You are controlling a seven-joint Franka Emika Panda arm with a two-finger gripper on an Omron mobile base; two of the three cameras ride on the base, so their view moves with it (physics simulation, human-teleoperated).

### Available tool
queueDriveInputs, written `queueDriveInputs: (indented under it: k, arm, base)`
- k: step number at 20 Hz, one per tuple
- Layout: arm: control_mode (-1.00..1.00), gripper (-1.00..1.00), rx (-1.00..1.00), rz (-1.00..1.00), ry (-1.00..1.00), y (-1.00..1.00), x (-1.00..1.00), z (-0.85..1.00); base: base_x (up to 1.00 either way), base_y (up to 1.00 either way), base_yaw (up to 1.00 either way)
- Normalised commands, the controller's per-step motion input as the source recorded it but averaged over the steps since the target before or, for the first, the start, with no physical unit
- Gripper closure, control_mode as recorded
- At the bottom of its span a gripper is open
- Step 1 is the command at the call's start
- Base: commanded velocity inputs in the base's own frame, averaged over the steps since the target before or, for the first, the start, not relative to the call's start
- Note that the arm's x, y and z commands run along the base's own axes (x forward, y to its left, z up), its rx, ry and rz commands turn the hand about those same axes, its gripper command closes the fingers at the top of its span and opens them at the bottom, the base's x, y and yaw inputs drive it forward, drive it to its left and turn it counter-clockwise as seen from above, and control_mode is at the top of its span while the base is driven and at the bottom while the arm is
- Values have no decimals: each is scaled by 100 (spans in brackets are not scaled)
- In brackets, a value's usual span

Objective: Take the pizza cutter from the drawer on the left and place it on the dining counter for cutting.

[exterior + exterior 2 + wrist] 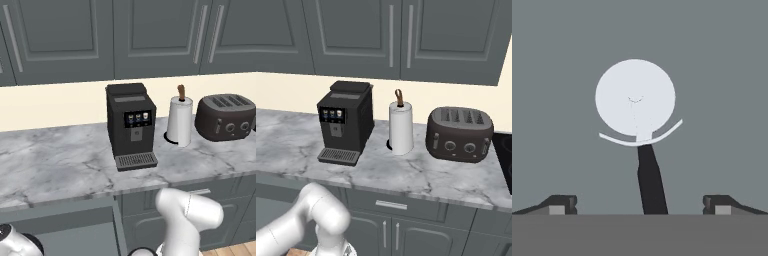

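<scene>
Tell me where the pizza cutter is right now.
In the hand view, the pizza cutter lies on a flat grey surface, its black handle running down between the open hand's two fingertips.

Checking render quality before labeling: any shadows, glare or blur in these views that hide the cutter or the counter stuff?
Hand view: flat even light, no shadow or glare; pizza cutter crisp on plain grey, between the open gripper tips. Left base view: soft, slightly blurry; faint shadow by the coffee machine. Right base view: same softness; toaster readable, no glare.
</scene>
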Motion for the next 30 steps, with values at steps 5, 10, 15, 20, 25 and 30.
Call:
queueDriveInputs:
  k: [5, 10, 15, 20, 25, 30]
  arm:
    - [-100, -100, 0, 0, -13, -1, -31, -15]
    - [-100, -100, 0, 0, 0, -5, -1, -12]
    - [-100, -100, 0, 0, 0, -1, 0, -17]
    - [-100, -100, 0, 0, 0, 0, 0, -20]
    - [-100, -100, 0, 0, 0, 0, 0, -25]
    - [-100, -100, 0, 0, 0, 0, 0, -19]
  base:
    - [0, 0, 0]
    - [0, 0, 0]
    - [0, 0, 0]
    - [0, 0, 0]
    - [0, 0, 0]
    - [0, 0, 0]
